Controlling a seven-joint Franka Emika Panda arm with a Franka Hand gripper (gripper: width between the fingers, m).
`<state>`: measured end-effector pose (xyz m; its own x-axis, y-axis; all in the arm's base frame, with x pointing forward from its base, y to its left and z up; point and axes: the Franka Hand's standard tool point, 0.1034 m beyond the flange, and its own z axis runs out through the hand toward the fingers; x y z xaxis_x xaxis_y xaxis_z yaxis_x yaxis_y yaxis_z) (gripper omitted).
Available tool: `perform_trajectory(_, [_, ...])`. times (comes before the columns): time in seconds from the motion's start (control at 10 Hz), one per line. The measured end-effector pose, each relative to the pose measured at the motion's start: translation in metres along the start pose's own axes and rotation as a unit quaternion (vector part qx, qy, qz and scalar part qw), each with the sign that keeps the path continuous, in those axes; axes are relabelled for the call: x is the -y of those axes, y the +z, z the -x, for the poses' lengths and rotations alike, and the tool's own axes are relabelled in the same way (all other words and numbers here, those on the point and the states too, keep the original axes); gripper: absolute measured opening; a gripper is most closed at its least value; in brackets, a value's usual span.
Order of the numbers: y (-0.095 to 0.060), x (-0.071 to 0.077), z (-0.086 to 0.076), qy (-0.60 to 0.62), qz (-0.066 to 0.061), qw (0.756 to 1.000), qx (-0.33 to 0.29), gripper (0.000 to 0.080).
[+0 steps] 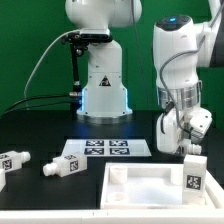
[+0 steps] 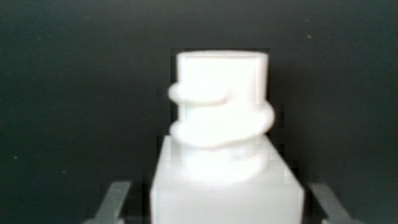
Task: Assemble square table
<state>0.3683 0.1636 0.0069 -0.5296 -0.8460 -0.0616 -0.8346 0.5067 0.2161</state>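
The black table (image 1: 40, 135) carries 2 white legs (image 1: 12, 162) (image 1: 62, 166), the marker board (image 1: 108, 150) and the square slab (image 1: 145, 190)

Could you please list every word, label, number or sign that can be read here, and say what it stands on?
No readable words or numbers in either view.
Triangle sign on the background robot base: symbol too small to read.
Square tags on the marker board, loose legs and the leg in the end effector: patterns, not text.
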Motion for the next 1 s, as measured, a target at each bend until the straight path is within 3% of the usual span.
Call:
perform_trajectory(0.1, [-0.010, 0.003, 0.014, -0.022, -0.001, 1.000, 0.003, 0.0281])
perform_trajectory(0.3, [-0.017, -0.003, 0.028, -0.037, 0.017, 0.999, 0.000, 0.0281])
perform_trajectory(0.8, [-0.014, -0.004, 0.025, -0.043, 0.028, 0.999, 0.001, 0.0282])
perform_trajectory(1.0, [-0.023, 0.013, 0.026, -0.140, 0.015, 0.990, -0.006, 0.0282])
